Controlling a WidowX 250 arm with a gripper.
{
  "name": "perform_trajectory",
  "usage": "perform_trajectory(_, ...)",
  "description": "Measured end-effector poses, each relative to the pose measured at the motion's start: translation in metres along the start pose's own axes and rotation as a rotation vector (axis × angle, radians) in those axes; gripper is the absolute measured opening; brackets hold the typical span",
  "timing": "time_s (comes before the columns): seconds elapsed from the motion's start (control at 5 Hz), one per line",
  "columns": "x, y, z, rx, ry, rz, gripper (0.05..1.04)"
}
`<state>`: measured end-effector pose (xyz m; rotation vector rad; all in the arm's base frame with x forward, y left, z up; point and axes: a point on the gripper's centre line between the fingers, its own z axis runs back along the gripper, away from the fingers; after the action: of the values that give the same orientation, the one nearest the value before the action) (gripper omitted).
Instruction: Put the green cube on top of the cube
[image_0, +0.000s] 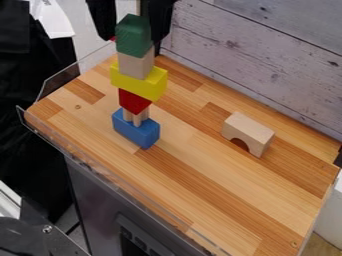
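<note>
- The green cube (134, 37) is a solid, deep green, its shade shifting a little from one face to the next.
- Its edges are straight and its corners crisp; the surface looks matt, with no markings that can be made out.
- It is turned so that one face points almost straight toward the camera, and its outline looks somewhat taller than it is wide.
- It sits at the very top of a tower, resting on the pale, bare-wood cube (135, 65), with its sides roughly in line with that one's.
- Under the pale cube lies a bright yellow block (139, 83), which juts out beyond it; below that come a red block (133, 101), light wooden posts (137, 119) and, at the foot, a blue block (137, 130) on the counter (187, 165).
- The black gripper (133, 39) is at the top of the tower, open, its fingers apart with one to either side of the green cube; whether either touches it, I cannot tell.
- Well apart from the tower, a pale wooden arch block (249, 131) rests on the striped wood of the counter, its curved cut-out facing down.
</note>
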<state>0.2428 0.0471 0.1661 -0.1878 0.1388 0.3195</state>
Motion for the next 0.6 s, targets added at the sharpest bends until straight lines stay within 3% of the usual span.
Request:
perform_trajectory(0.4,0.002,-0.021,0.033,0.088,-0.044,-0.012,0.999)
perform_trajectory(0.6,-0.004,-0.027,0.038,0.133,-0.025,0.002,0.999)
